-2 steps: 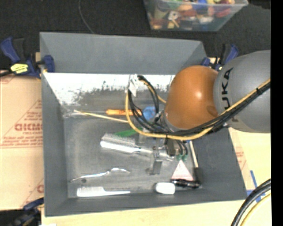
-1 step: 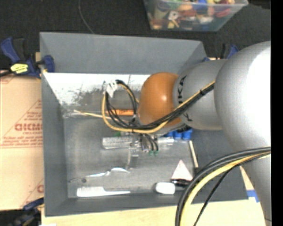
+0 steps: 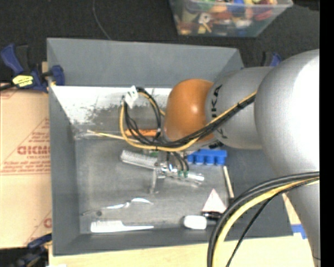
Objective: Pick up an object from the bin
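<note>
Cables and the orange cover (image 3: 186, 113) on the arm's wrist hang over the middle of the grey bin (image 3: 64, 166), and below them the gripper (image 3: 168, 171) sits low over the bin floor. Whether it is wide, narrow or holding anything cannot be told, because the wrist and cables hide its tips. It is right beside the end of a clear plastic tube (image 3: 136, 158) that lies slanted near the floor's centre, and a second small clear piece (image 3: 192, 177) lies just on its other side. A blue toothed block (image 3: 207, 158) rests close by, toward the bin's right edge, with a thin wooden stick (image 3: 228, 182) beside it. Along the near edge lie a white toothbrush (image 3: 119, 226) and a white oval piece (image 3: 195, 222). A clear plastic spoon (image 3: 125, 206) lies just behind the toothbrush, and a white triangular piece (image 3: 214, 200) sits toward the near right corner.
</note>
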Tool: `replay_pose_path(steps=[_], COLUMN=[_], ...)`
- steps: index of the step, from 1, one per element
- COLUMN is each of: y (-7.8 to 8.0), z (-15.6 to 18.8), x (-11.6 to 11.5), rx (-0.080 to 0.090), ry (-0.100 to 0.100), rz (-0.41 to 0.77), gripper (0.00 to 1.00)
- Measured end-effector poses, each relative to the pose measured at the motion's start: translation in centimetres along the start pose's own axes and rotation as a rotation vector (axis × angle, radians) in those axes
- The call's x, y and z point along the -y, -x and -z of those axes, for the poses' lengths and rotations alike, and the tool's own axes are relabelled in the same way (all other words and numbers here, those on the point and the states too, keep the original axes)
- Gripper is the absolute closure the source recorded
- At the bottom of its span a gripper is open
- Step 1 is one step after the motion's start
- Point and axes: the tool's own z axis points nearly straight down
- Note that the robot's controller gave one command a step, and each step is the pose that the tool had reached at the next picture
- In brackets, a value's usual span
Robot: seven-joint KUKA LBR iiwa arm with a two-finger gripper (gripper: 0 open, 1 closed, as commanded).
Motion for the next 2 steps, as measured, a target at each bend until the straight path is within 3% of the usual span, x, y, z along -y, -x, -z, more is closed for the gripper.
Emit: replay_pose_path(steps=[1,2], y=[-1.2,0.0], z=[0.1,0.2], x=[-0.4,0.0], rx=[-0.007,0.003], ry=[0.004,0.0], rz=[-0.034,-0.007], gripper=[0.0,0.0])
